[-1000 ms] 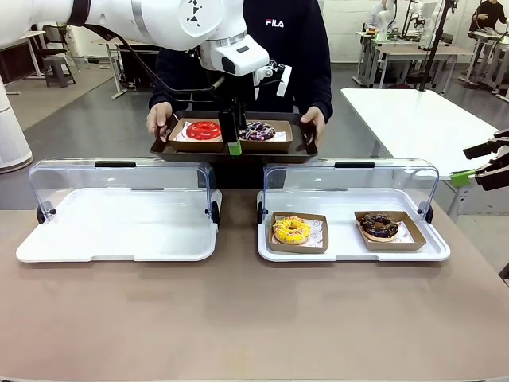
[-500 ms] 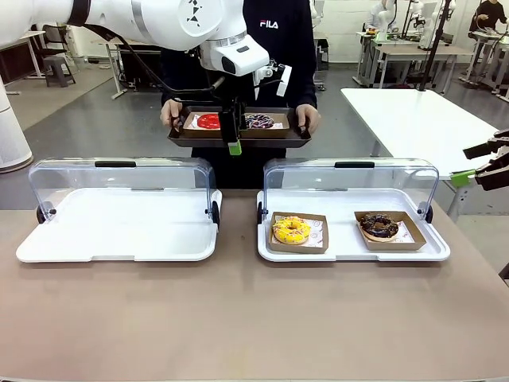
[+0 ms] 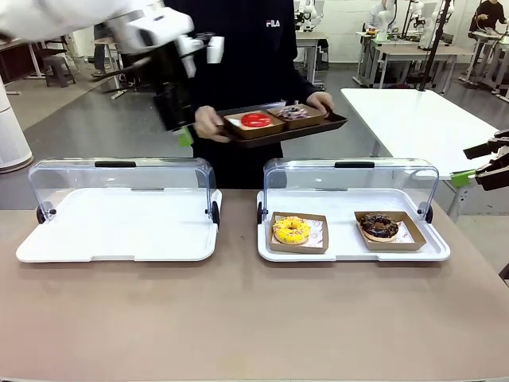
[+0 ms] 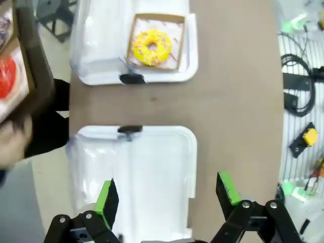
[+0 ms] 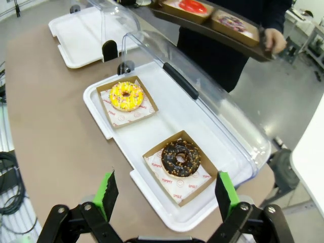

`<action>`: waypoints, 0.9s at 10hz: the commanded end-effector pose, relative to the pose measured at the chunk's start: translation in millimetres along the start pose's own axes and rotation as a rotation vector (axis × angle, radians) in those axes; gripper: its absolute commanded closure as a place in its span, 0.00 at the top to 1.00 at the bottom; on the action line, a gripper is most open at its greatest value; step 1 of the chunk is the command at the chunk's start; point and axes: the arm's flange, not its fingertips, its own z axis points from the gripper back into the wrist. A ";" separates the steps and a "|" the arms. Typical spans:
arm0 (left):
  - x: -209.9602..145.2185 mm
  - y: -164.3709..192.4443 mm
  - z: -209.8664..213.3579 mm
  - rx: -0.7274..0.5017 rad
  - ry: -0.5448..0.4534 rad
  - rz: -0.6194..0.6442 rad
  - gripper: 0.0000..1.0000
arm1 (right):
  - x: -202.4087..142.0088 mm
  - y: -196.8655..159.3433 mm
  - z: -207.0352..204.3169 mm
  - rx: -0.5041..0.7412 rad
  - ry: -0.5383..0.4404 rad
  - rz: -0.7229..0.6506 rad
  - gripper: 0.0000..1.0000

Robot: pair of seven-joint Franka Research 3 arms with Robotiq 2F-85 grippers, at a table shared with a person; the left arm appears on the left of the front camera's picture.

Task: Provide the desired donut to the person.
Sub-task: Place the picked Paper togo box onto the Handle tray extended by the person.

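The person (image 3: 254, 48) in the dark sweatshirt stands at the far side of the table, holding a dark tray (image 3: 334, 121) tilted a little, one hand (image 3: 208, 123) under its near-left end and the other hand (image 3: 320, 100) at its far end. On that tray sit two brown paper boats side by side: one carries the red-glazed donut (image 3: 255, 120), the other a dark donut with pale sprinkles (image 3: 293, 112). The left gripper (image 3: 180, 119) hangs in the air to the left of the tray, close by the person's hand but holding nothing; from its wrist camera the green-padded fingers (image 4: 107, 197) stand spread wide above the empty left display tray (image 3: 48, 239), whose clear lid (image 3: 119, 179) is tipped back. The right display tray (image 3: 350, 253) is open too, and in it lie a yellow sprinkled donut (image 3: 292, 230) in its paper boat on the left and a chocolate donut (image 3: 378, 226) in its boat on the right, well apart from each other. The right gripper (image 5: 164, 197) hovers off past the right end of that tray, jaws spread with nothing between them, the chocolate donut just beyond its fingers. In the front view only its black tips show at the right edge, off beside the table.
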 end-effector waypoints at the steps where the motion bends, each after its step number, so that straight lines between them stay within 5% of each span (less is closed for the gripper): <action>1: -74.4 -44.0 -17.0 0.016 -0.163 0.010 1.00 | -1.5 -0.1 -3.4 0.011 -0.021 0.003 1.00; 5: -197.6 -95.0 -21.2 0.123 -0.399 0.164 1.00 | -1.5 -0.1 -3.4 0.011 -0.021 0.003 1.00; 9: -260.8 -128.9 -2.2 0.232 -0.488 0.186 1.00 | -1.5 -0.1 -3.4 0.011 -0.021 0.003 1.00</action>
